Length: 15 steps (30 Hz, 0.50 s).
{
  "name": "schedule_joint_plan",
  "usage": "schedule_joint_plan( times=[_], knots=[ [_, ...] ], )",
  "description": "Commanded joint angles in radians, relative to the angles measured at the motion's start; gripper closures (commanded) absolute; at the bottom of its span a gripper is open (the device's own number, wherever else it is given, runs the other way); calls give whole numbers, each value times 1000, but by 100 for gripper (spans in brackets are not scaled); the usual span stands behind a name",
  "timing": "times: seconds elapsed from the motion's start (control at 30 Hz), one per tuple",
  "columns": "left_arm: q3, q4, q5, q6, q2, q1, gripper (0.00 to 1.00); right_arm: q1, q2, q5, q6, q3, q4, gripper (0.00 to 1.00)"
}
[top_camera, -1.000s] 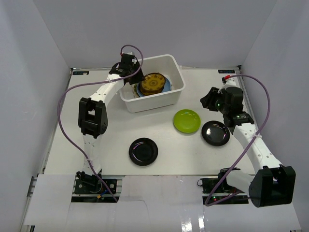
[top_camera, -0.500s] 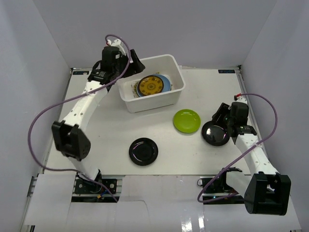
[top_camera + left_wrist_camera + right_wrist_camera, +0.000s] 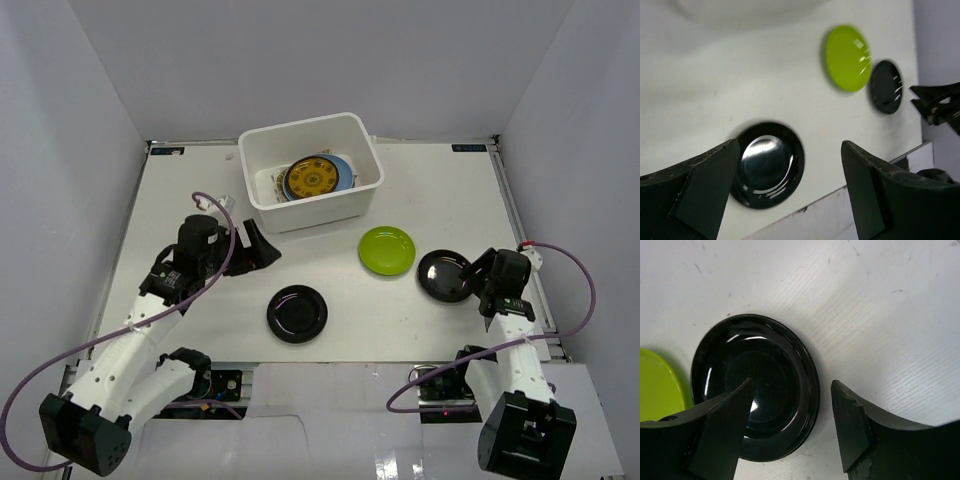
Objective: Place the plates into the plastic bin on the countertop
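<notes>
Gold-patterned plate point(image 3: 311, 178) lay in bin point(image 3: 310, 212) at far centre of table point(image 3: 180, 200), stacked on blue plate point(image 3: 346, 170); rim of a floral-patterned plate showed under those. Green plate point(image 3: 387, 250) sat on table, right of bin and nearer. Right black plate point(image 3: 445, 275) lay just right of green plate, not touching it. Near black plate point(image 3: 297, 313) lay by table's near edge, about centre. Left hand point(image 3: 790, 145) had fingers wide apart with nothing between them, hovering left of centre between bin and near black plate, pointing right. Right hand point(image 3: 791, 384) had fingers apart, low at right side of right black plate, one finger over plate's middle, other past its rim; contact couldn't be told.
</notes>
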Motion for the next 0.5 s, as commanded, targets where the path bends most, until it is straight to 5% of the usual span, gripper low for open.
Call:
schedule_joint_plan(
  times=[0.0, 0.3, 0.4, 0.47],
  knots=[
    [-132, -99, 35, -91, -67, -1, 7, -19, 44, -13, 23, -30, 16, 31],
    [-289, -90, 18, -162, -123, -4, 6, -63, 202, -119, 37, -89, 123, 35],
    [-295, -82, 15, -165, -95, -4, 6, -83, 249, -135, 43, -92, 151, 49],
    [-300, -77, 13, -168, -74, -7, 7, -97, 248, -112, 52, -93, 149, 71]
  ],
)
